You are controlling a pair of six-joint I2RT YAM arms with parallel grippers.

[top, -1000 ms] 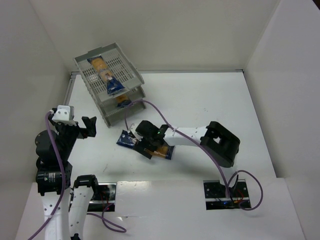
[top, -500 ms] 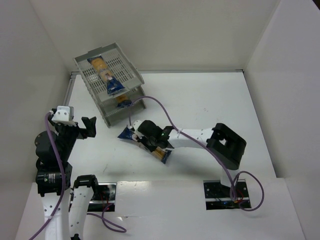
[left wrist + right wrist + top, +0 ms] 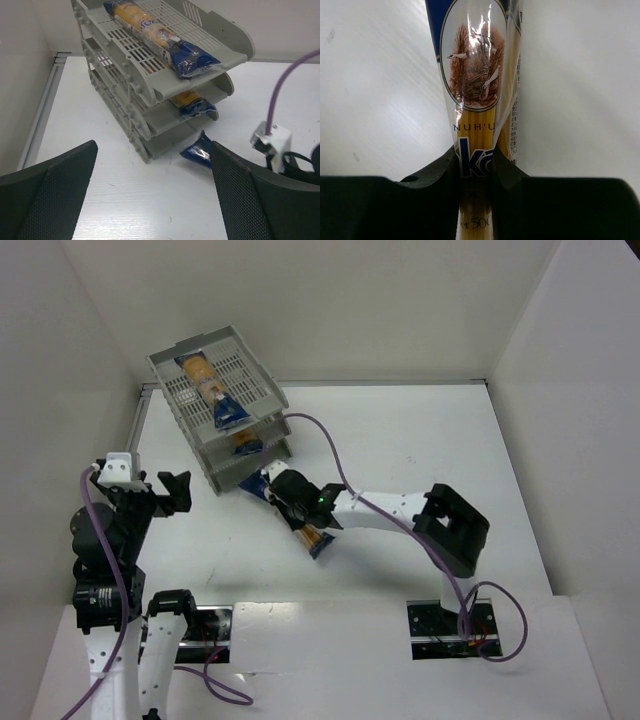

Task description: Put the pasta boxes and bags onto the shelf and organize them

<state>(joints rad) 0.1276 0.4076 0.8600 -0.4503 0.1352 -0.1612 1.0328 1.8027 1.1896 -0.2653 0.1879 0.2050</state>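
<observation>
The grey three-tier shelf [image 3: 258, 380] stands at the back left, seen closer in the left wrist view [image 3: 235, 42]. One spaghetti packet [image 3: 210, 390] lies on its top tier [image 3: 160, 37]. A second packet [image 3: 243, 444] sits in the middle tier [image 3: 192, 104]. My right gripper [image 3: 298, 508] is shut on a third packet [image 3: 476, 75] around its middle, gripper [image 3: 476, 167]. That packet's blue end [image 3: 197, 150] sits close to the bottom tier's mouth. My left gripper [image 3: 176, 490] hangs open and holds nothing, left of the shelf [image 3: 152, 165].
White walls close in the table on the left, back and right. A purple cable [image 3: 330, 455] arcs from the right wrist over the table. The right arm's elbow [image 3: 455, 530] sits to the right of the packet. The right wrist's white camera block [image 3: 272, 140] shows beside the shelf.
My right gripper has shut on the third packet and swung it up and left, bringing its blue end near the shelf's bottom tier. The left arm has not moved and stays open.
</observation>
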